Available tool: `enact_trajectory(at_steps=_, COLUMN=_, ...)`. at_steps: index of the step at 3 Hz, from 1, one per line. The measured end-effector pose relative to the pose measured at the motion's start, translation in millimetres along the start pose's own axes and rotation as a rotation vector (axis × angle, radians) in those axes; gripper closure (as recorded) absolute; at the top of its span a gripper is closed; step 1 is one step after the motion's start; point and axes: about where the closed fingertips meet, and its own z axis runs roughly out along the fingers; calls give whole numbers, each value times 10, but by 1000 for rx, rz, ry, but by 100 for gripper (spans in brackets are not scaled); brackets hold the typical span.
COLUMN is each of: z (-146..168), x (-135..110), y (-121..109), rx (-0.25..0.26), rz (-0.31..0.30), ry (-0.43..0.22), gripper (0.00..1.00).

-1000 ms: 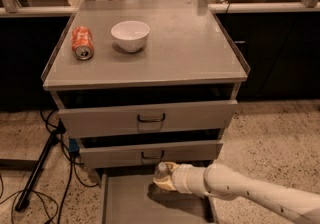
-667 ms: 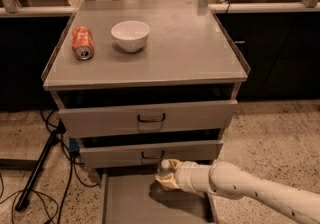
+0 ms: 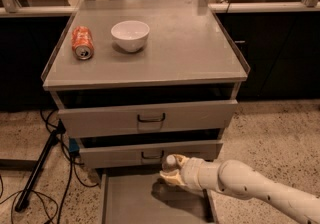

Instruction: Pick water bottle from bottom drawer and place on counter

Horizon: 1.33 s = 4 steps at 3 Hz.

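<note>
With your gripper [image 3: 173, 174] clamped on the small clear white-capped water bottle [image 3: 170, 161] above the grey metal bottom drawer [image 3: 127, 204], lift toward twelve o'clock onto the grey worktop [image 3: 195, 48].

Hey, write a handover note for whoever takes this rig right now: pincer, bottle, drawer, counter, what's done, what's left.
The pincer is shut on the water bottle, over the open bottom drawer.
The counter holds an orange can and a white bowl; the bottle is not on it.
Done: bottle grasped.
Left: lift it past the drawers, set it on a bare part of the counter, and release.
</note>
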Motion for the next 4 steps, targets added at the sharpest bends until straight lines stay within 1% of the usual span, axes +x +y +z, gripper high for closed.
enact_trajectory(at_steps=1, z=-33, x=-32, y=-55, rx=4, rz=18, ry=-2, gripper=100)
enact_trajectory(at_steps=2, z=-206, x=-191, y=-153, rx=7, rz=22, ry=-33, gripper=100)
enact_trajectory(at_steps=3, z=-546, x=-637, y=-230, rx=-33, rz=-2, ry=-76, gripper=100)
enact_trajectory(at_steps=4, z=-566, x=-668, y=-220, rx=-40, rz=-5, ry=-78, gripper=100)
